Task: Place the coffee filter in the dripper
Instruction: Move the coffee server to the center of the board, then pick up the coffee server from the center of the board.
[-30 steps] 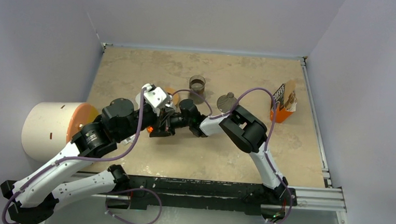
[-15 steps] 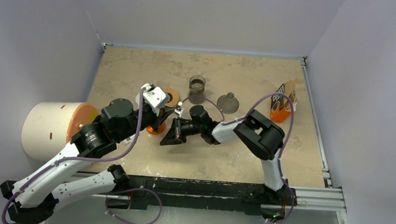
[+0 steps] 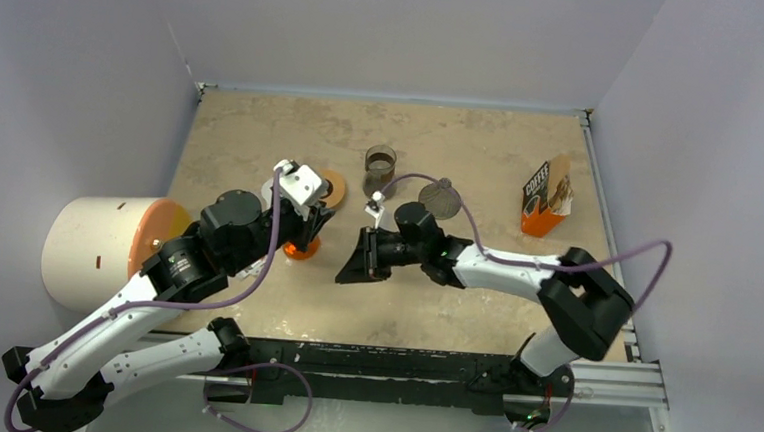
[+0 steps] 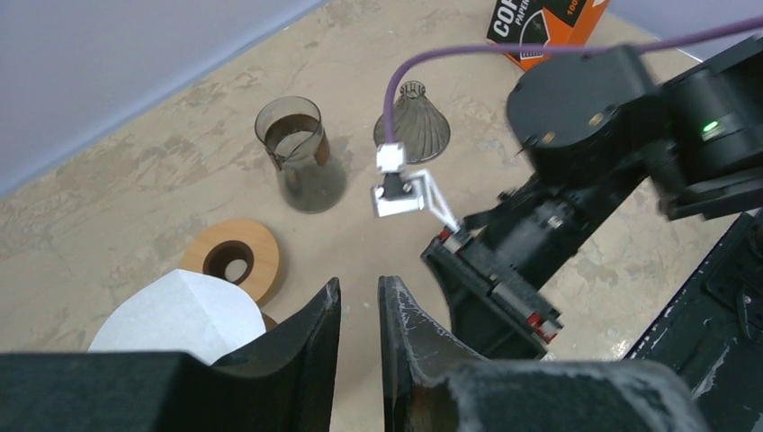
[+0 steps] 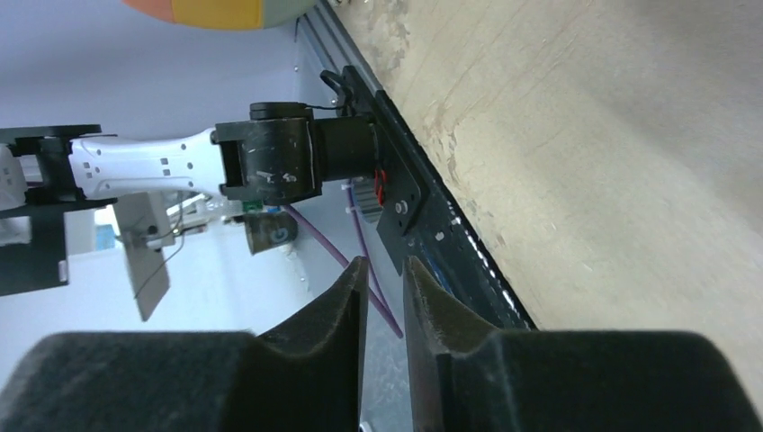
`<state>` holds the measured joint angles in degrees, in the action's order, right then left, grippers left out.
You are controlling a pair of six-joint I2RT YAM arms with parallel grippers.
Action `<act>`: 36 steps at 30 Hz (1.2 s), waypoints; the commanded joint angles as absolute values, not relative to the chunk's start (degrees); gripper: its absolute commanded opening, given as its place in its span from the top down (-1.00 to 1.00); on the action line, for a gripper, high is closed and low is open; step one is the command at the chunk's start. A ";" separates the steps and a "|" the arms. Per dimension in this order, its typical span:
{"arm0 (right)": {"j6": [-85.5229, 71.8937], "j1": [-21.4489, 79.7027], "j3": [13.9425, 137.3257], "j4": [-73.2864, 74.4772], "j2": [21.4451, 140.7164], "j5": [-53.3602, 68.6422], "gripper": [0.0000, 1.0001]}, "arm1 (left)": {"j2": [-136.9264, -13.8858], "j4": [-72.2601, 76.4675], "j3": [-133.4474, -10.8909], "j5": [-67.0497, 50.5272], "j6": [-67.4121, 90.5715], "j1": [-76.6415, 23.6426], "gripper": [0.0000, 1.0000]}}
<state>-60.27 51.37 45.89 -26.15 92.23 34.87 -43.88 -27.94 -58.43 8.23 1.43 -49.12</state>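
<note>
Both grippers had their jaws slightly parted on nothing: the left gripper [image 4: 360,286] hung just beside the pale coffee filter [image 4: 175,315], seemingly poised to take it, while the right gripper [image 5: 385,268] pointed toward the table's [image 5: 630,180] near edge. The filter sat near a wooden ring [image 4: 232,261], well apart from the ribbed glass dripper [image 4: 412,121], which stood mouth-down.

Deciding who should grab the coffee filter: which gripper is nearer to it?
Left. The left gripper hovers right beside the coffee filter; the right gripper lies farther off, beyond the left one.
</note>
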 commanded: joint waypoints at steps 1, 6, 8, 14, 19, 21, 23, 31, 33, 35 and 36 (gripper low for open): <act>-48.57 49.15 50.72 -5.10 82.77 25.90 0.45 | -43.68 -26.29 -58.27 10.09 2.03 -48.78 0.53; -41.92 45.25 56.74 8.42 77.01 18.06 0.25 | -43.64 -26.45 -58.36 10.53 2.03 -48.79 0.34; -39.51 43.94 60.07 12.72 76.03 14.13 0.16 | -43.68 -26.54 -58.37 10.62 2.14 -48.80 0.27; -33.70 41.48 70.08 22.62 77.19 2.46 0.02 | -43.62 -26.65 -58.45 10.89 2.18 -48.79 0.07; -31.39 40.16 78.21 27.25 80.94 -7.12 -0.11 | -43.47 -26.79 -58.61 11.05 2.36 -48.78 -0.07; -31.21 39.86 81.84 29.57 83.29 -11.23 -0.14 | -43.15 -26.81 -58.62 11.54 2.44 -48.79 -0.17; -31.27 39.54 85.28 31.58 85.83 -14.22 -0.16 | -42.73 -26.73 -58.55 12.00 2.62 -48.82 -0.43; -33.99 37.75 95.02 33.09 96.00 -19.34 -0.17 | -42.61 -26.96 -58.76 12.65 2.81 -48.79 -0.68; -34.69 37.37 97.40 33.43 98.84 -19.37 -0.17 | -42.58 -26.98 -58.70 12.72 2.86 -48.78 -0.70; -35.35 36.97 100.08 34.33 101.75 -19.25 -0.16 | -42.45 -26.94 -58.71 12.87 2.90 -48.78 -0.73; -35.57 36.89 101.41 34.63 103.03 -19.14 -0.15 | -42.39 -26.90 -58.65 12.91 2.96 -48.80 -0.74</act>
<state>-33.87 37.56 95.81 32.16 99.92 -16.53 -43.05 -27.97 -58.35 12.05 2.37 -49.15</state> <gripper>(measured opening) 0.583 0.856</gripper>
